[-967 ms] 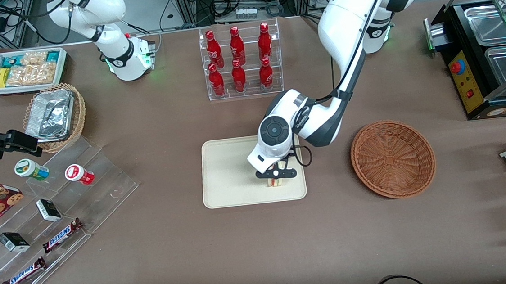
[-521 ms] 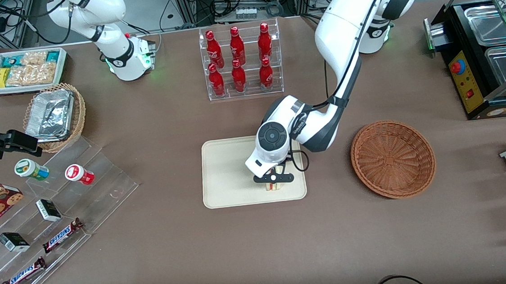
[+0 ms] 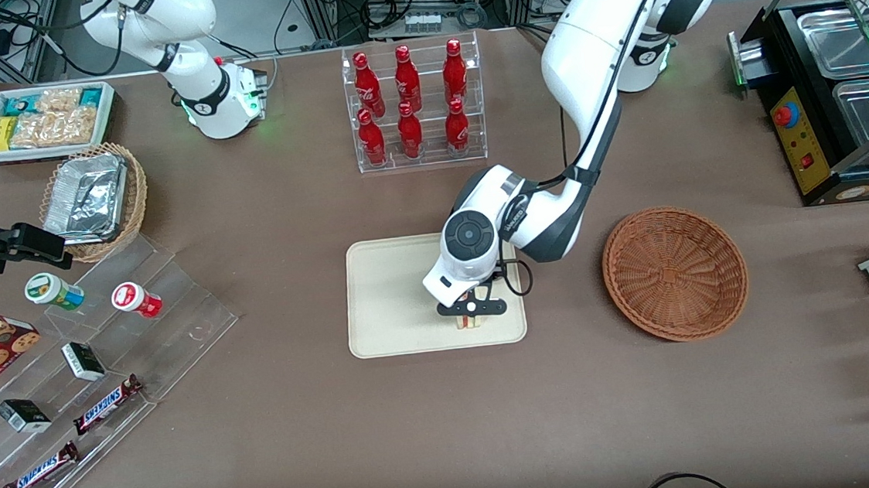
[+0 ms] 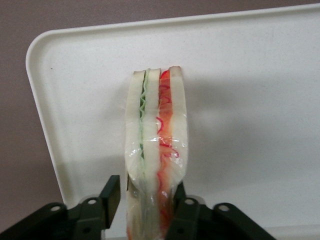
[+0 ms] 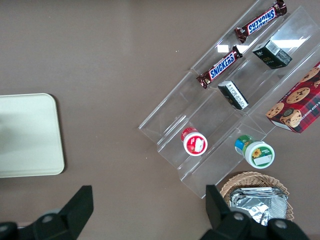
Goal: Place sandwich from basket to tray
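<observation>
The sandwich stands on its edge on the cream-white tray, near the tray's corner that is closest to the basket and the front camera. Its red and green filling stripes face the wrist camera. My gripper sits low over the tray, open, with a finger on each side of the sandwich. A thin gap shows between one finger and the bread, while the other finger lies against the wrapping. The reddish-brown wicker basket stands empty beside the tray, toward the working arm's end.
A clear rack of red bottles stands farther from the camera than the tray. Toward the parked arm's end are a tan basket with a foil container, a white snack bin and an acrylic stepped stand with snacks. A black food warmer lies toward the working arm's end.
My gripper has stayed almost in place and opened, letting go of the sandwich on the tray. In the last half second it has hardly moved.
</observation>
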Controlling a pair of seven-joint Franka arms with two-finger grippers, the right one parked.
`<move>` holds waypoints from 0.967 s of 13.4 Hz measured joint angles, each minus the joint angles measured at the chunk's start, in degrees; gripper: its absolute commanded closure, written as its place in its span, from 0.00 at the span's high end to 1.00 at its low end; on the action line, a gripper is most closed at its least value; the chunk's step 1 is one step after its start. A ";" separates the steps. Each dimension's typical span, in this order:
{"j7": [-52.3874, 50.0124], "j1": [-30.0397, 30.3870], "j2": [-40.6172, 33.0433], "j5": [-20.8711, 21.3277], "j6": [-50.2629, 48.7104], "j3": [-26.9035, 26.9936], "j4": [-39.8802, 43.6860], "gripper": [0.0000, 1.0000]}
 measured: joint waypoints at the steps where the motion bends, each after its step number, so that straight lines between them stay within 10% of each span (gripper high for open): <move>1: -0.28 0.03 0.00 0.00 0.02 0.14 0.14 1.00; 13: -0.37 5.90 -13.91 0.33 -10.49 8.73 2.66 1.00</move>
